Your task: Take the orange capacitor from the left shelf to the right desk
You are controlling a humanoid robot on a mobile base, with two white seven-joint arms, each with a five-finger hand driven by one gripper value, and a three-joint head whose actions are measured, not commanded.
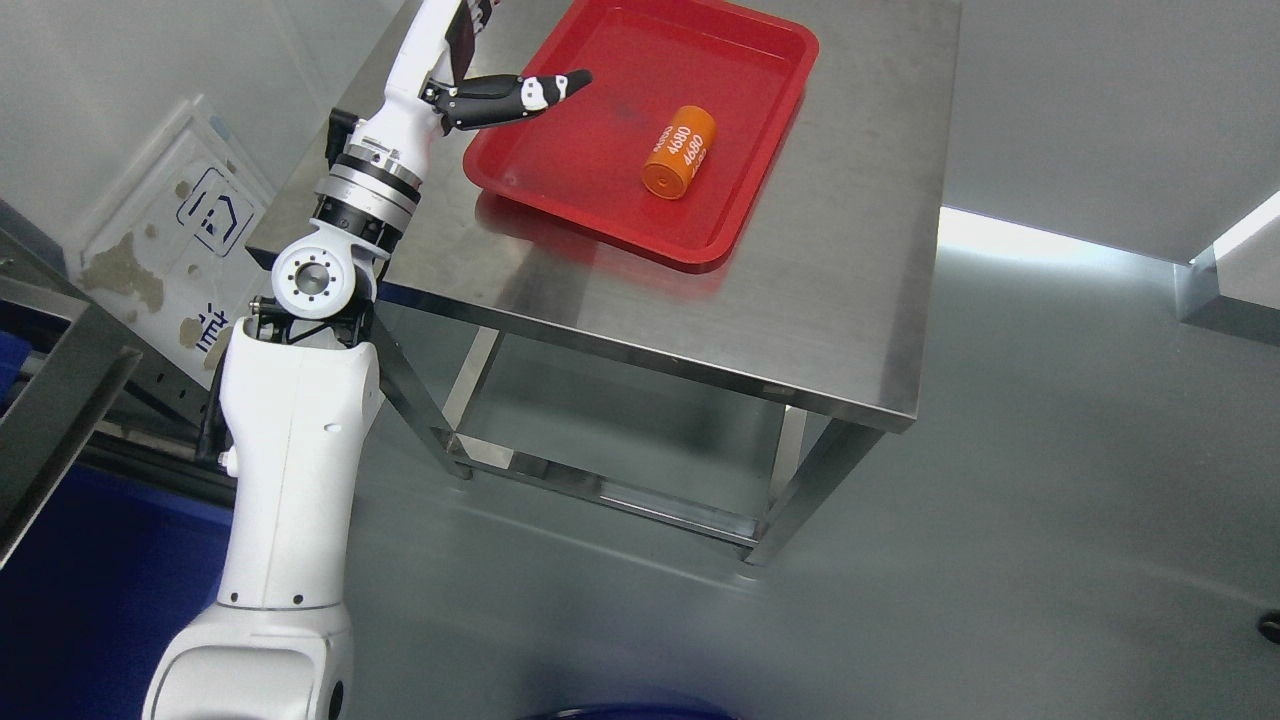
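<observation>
The capacitor (680,152) is being shown lying on its side inside the red tray (740,225), toward the tray's right half, with white print on its orange body. The tray is being carried by a steel desk (820,300), set near the middle of the desk's width. Nothing is touching the capacitor.

The left hand (500,97) is being held above the tray's left rim, well apart from the capacitor. Only part of the hand is being shown: a dark finger (545,90) with a white band is being stretched out flat toward the tray, and nothing is being gripped by it. The hand is being read as released and empty, though the remaining fingers are being cut off by the upper edge of the view, so their pose cannot be told. The right arm is not being shown at all.

As a judgement, the task is being taken as nearly or wholly complete: the capacitor is already resting on the desk, in the tray, free of the hand. No capacitor is being carried. The shelf is being glimpsed only as a grey frame (60,400) at the left edge. What is being left appears to be only the clearing of the arm away from the tray.
</observation>
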